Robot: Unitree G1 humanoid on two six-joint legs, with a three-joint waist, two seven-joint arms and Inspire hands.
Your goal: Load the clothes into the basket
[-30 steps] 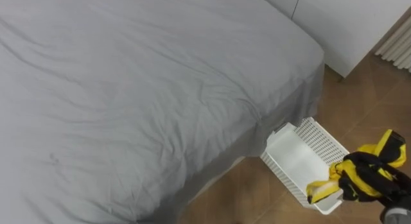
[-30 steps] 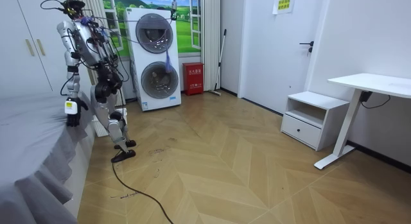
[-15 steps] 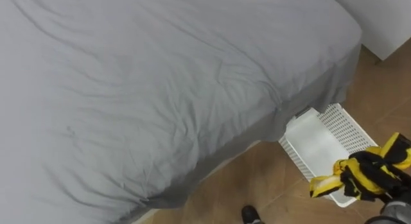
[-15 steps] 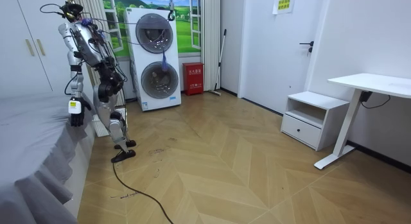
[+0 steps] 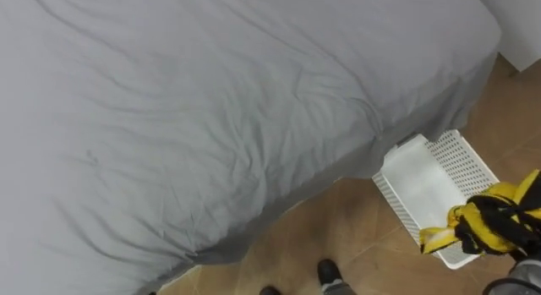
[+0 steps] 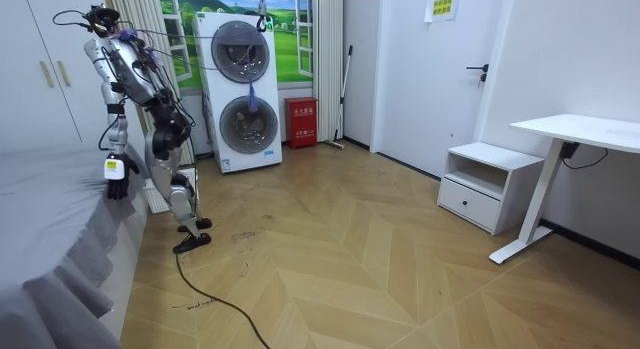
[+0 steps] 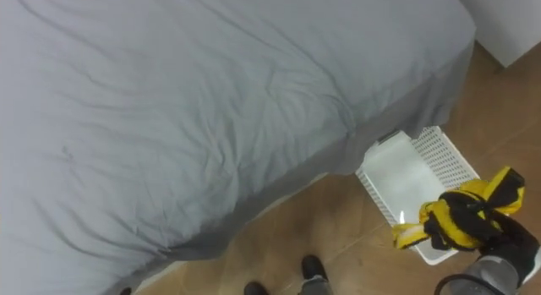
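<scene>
Low at our right, above the near end of the basket, we are holding the one yellow garment (image 7: 483, 193), dark-striped, in our right hand (image 7: 516, 247), whose fingers are clenched round the bunched cloth. One loose yellow end is hanging down from the fingers toward the basket's rim, so the garment is hovering over the basket and not lying in it.

We are counting one white basket (image 5: 463, 160) with perforated walls. It is lying on the wooden floor (image 5: 355, 236) below the fingers and reaching away to their left, with its bare white bottom showing. Its far end is sitting just beside the draped corner of the bed. Farther left of the fingers, one bed (image 5: 211, 101) under a creased grey sheet is taking up most of what we are looking down on.

From the room view we are standing at the bed's edge. Two round-doored washing machines (image 6: 243, 94) are standing stacked one on the other at the room view's right of us. One red box (image 6: 300, 122) is standing on the floor beside them.

As for writing, one yellow-green sign (image 6: 441, 6) is hanging high on the door, and its print is too small for us to read. Toward the room view's right we are counting one white desk (image 6: 575, 134) and one low white cabinet (image 6: 485, 184) with a drawer, just beside each other.
</scene>
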